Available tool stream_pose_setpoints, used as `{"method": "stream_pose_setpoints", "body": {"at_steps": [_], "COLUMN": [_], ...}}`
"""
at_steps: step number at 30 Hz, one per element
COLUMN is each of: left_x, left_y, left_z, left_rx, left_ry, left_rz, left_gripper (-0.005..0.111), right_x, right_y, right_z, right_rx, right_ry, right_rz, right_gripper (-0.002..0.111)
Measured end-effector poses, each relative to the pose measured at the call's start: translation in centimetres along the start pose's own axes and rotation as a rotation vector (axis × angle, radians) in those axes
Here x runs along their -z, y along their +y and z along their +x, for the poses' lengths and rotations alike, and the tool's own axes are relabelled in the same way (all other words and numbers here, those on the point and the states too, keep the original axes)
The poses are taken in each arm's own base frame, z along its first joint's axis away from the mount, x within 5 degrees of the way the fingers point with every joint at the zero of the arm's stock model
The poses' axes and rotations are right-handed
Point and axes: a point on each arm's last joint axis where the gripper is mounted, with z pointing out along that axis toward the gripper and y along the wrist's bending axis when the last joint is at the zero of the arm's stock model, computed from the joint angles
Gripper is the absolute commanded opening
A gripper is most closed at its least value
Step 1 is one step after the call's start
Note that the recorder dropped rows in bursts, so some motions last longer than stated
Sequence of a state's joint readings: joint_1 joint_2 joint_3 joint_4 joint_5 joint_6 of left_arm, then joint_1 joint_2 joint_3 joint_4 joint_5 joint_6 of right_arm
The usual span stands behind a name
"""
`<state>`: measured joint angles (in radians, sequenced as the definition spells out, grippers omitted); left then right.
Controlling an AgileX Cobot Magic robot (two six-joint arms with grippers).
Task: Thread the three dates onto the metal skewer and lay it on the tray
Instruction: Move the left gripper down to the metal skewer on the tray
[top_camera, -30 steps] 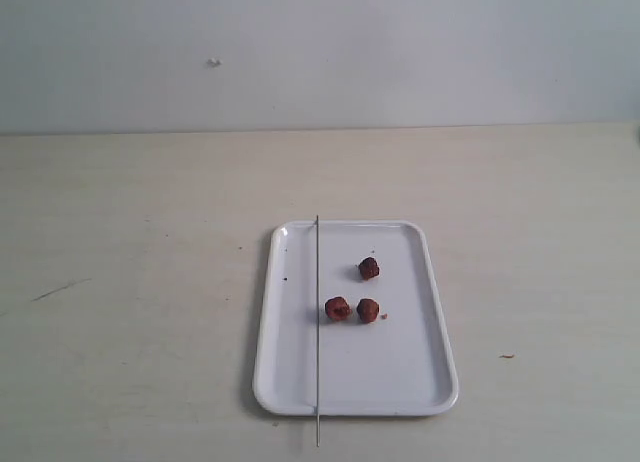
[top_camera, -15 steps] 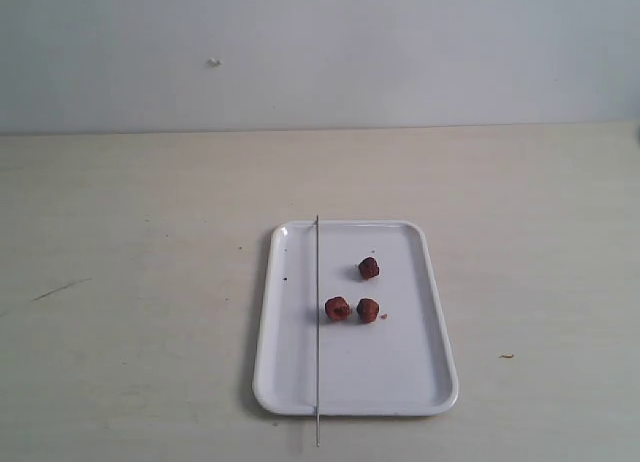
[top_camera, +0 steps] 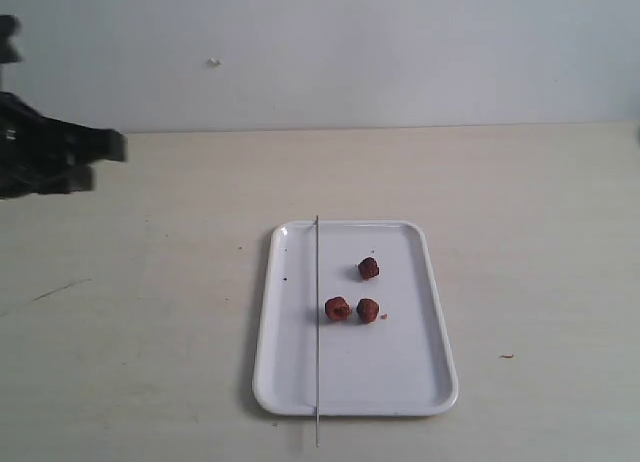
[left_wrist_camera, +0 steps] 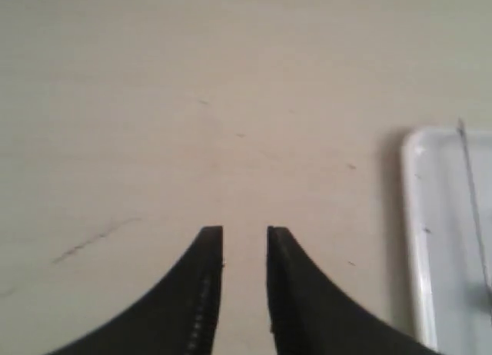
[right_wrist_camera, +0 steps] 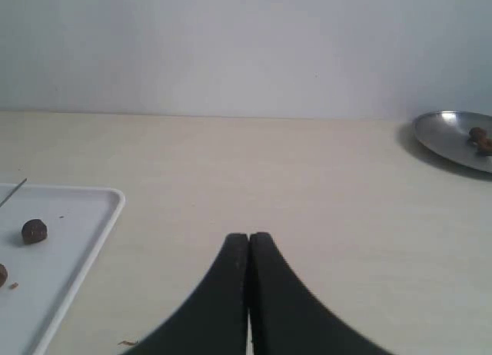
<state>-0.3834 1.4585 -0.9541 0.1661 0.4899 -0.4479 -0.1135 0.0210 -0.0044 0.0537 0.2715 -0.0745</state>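
We see a tray [top_camera: 400, 377] that looks like smooth, glossy white plastic, with a soft shine along its rim. The skewer [top_camera: 317, 332] looks like thin grey metal, smooth and dull rather than bright. The dates [top_camera: 338, 308] have rough, wrinkled, dark reddish-brown skin with little sheen. The table [top_camera: 150, 282] reads to us as pale wood-look laminate, matt, faintly grained and scuffed in places. The wall [top_camera: 400, 52] is plain and matt. The left gripper [left_wrist_camera: 245, 232] and right gripper [right_wrist_camera: 248, 236] look like matt black plastic or rubber; we make out fine ribbing on the left one's fingers [left_wrist_camera: 206, 301]. The dish [right_wrist_camera: 446, 140] is grey metal with a soft sheen.
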Motion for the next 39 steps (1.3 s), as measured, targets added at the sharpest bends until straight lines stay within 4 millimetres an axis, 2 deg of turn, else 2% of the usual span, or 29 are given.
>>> {"method": "stream_pose_setpoints", "body": {"at_steps": [3,7,14,19,28,39], "left_x": [-1.4,-2.4,-4.4,-7.0,-11.3,-12.2], "left_y": [-4.8,-9.5,-14.5,-16.0,-17.4,-17.7], "left_z": [0.7,1.3,2.0,2.5,4.9,5.7], "left_rx": [-0.125,-0.227,-0.273,-0.263,-0.183,-0.130], "left_ry": [0.052,0.101,0.238,0.378,0.596,0.643], "left_rz": [0.079,0.141,0.164,0.142,0.137,0.146], "left_gripper": [0.042,0.042,0.042,0.042,0.042,0.042], "right_x": [0.0,0.0,0.0,0.0,0.0,0.0], "right_y": [0.0,0.0,0.0,0.0,0.0,0.0], "right_z": [0.0,0.0,0.0,0.0,0.0,0.0], "right_rx": [0.000,0.000,0.000,0.000,0.000,0.000], "right_ry": [0.000,0.000,0.000,0.000,0.000,0.000], "right_rz": [0.000,0.000,0.000,0.000,0.000,0.000], "right_gripper": [0.000,0.000,0.000,0.000,0.000,0.000]}}
